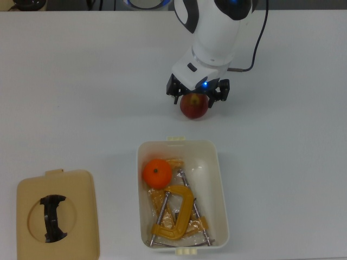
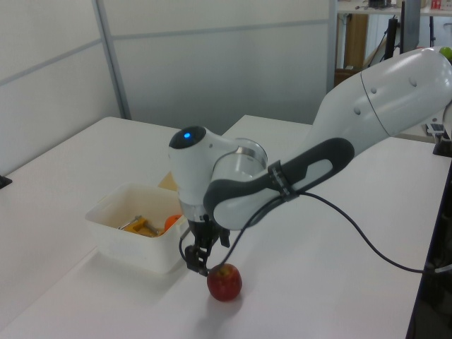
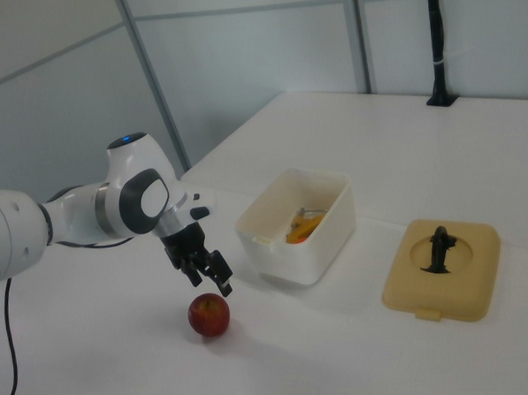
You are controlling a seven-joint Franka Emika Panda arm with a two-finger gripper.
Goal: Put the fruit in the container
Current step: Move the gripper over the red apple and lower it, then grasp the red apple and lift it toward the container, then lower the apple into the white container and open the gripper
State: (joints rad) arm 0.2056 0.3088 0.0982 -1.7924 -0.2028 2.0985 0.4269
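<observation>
The dark red apple (image 1: 193,108) lies on the white table just beyond the short end of the cream-white container (image 1: 222,187). My gripper (image 1: 196,98) hangs open right over the apple, one finger on each side of it in the top view. In the right view the gripper (image 3: 211,282) is still slightly above the apple (image 3: 208,314). In the left view the gripper (image 2: 200,265) is close above the apple (image 2: 224,282). The orange mandarin (image 1: 157,173) rests inside the container beside yellow metal clamps (image 1: 176,214).
The beige lid (image 1: 57,214) with a black handle lies flat at the top view's lower left, apart from the container. A black cable (image 1: 255,49) runs from the arm over the table. In the right view the lid (image 3: 440,268) is right of the container (image 3: 284,249).
</observation>
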